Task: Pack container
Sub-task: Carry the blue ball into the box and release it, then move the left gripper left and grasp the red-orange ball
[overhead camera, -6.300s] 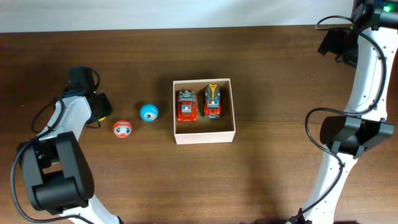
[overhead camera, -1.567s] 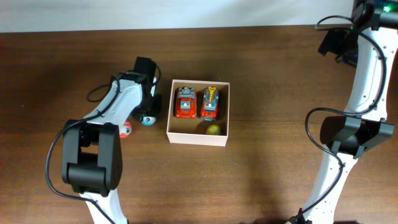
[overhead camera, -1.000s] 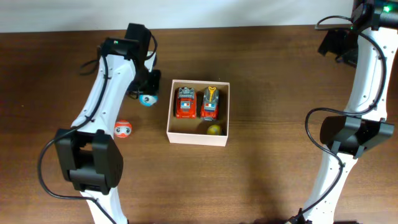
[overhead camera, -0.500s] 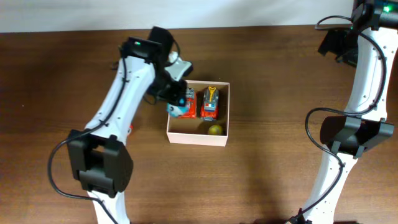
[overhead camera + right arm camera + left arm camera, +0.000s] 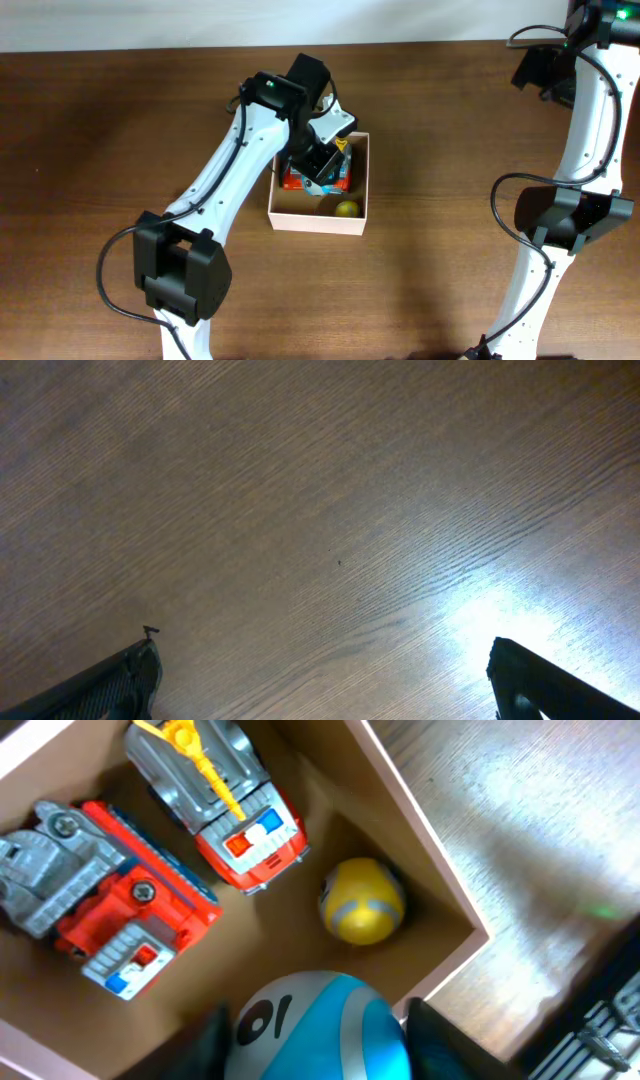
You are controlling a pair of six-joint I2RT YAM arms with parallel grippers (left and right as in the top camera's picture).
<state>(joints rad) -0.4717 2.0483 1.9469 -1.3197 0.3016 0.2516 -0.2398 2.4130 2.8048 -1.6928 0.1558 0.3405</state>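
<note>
The container (image 5: 315, 222), a small cream-walled cardboard box with a tan inside, sits mid-table. It holds two red toy trucks (image 5: 100, 905) (image 5: 225, 805) side by side and a yellow ball (image 5: 362, 900) in a corner. My left gripper (image 5: 325, 172) hovers over the box's inside, opening around a blue-and-white ball (image 5: 320, 1030) held above the box floor beside the yellow ball. Its dark fingers (image 5: 215, 1040) flank the ball. My right gripper (image 5: 330, 690) is open and empty over bare table wood, with its arm at the far right (image 5: 545, 70).
The brown wooden table (image 5: 450, 250) surrounds the box. The left arm (image 5: 230, 170) slants from the table's front left up to the box and hides the table beneath it. The box's front wall stands close to the held ball.
My left gripper has carried the blue ball rightward from the box's left edge to over the box's inside. The right arm has not moved.
</note>
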